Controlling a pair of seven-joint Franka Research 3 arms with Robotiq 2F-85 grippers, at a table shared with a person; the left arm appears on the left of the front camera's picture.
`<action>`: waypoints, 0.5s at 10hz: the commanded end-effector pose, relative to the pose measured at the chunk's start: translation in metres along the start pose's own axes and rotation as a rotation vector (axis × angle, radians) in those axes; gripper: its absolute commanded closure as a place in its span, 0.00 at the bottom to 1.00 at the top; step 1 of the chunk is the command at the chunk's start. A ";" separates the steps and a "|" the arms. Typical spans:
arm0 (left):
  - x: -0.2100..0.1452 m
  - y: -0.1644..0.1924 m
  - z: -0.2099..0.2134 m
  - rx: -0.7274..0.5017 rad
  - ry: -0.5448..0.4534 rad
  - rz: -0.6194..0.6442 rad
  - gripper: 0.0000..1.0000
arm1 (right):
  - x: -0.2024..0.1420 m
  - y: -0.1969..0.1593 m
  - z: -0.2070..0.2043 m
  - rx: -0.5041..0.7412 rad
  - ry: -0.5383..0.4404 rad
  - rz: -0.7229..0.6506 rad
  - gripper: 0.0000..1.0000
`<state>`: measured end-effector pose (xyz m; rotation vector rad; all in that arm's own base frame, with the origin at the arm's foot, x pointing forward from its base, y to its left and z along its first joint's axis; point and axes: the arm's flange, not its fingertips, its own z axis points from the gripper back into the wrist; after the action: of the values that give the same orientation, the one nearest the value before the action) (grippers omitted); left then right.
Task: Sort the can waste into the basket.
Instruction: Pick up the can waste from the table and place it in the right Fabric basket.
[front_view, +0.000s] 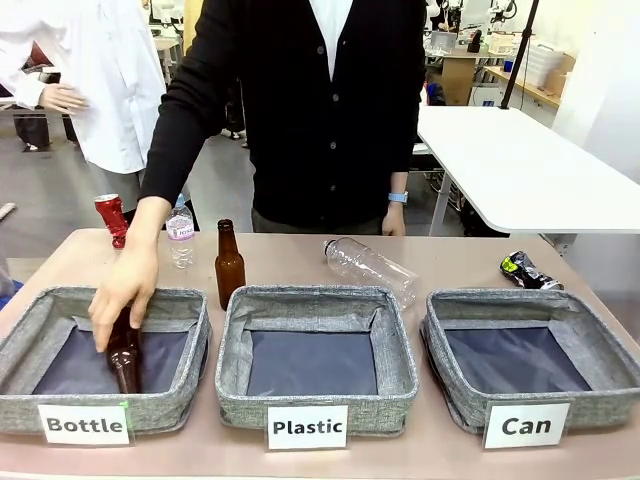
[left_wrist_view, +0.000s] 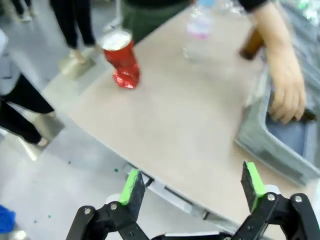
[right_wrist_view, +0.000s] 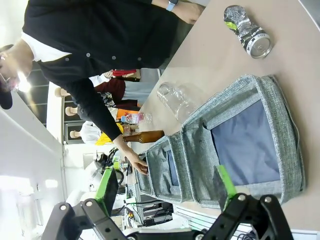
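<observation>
Left fingers (left_wrist_view: 132, 187) spread, hovering over table (left_wrist_view: 190, 130) edge | right fingers (right_wrist_view: 225, 185) spread clear of Can basket (right_wrist_view: 295, 150)

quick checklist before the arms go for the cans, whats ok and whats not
1. Left jaws open and empty: ok.
2. Right jaws open and empty: ok.
3. Can basket empty, nothing over it: ok.
4. Dark can lying free just behind that basket: ok.
5. Red can standing free at the far left: ok.
6. Person's hand out of the way: not ok. It is in the Bottle basket on a brown bottle, close to the red can, so a left-side reach looks risky for now.
</observation>
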<state>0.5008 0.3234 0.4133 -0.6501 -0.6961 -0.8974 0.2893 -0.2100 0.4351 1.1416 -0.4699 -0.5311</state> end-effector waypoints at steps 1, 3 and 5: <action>-0.018 -0.011 0.035 0.005 -0.075 -0.049 0.00 | 0.003 0.001 0.001 0.025 -0.007 0.026 0.00; -0.032 -0.011 0.039 -0.010 -0.153 -0.049 0.00 | 0.003 0.001 0.001 0.025 -0.007 0.026 0.00; -0.022 -0.006 0.024 -0.014 -0.146 -0.034 0.00 | 0.003 0.001 0.001 0.025 -0.007 0.026 0.00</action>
<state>0.4678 0.3589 0.4084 -0.7218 -0.8342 -0.8923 0.2892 -0.2101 0.4351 1.1417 -0.4700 -0.5312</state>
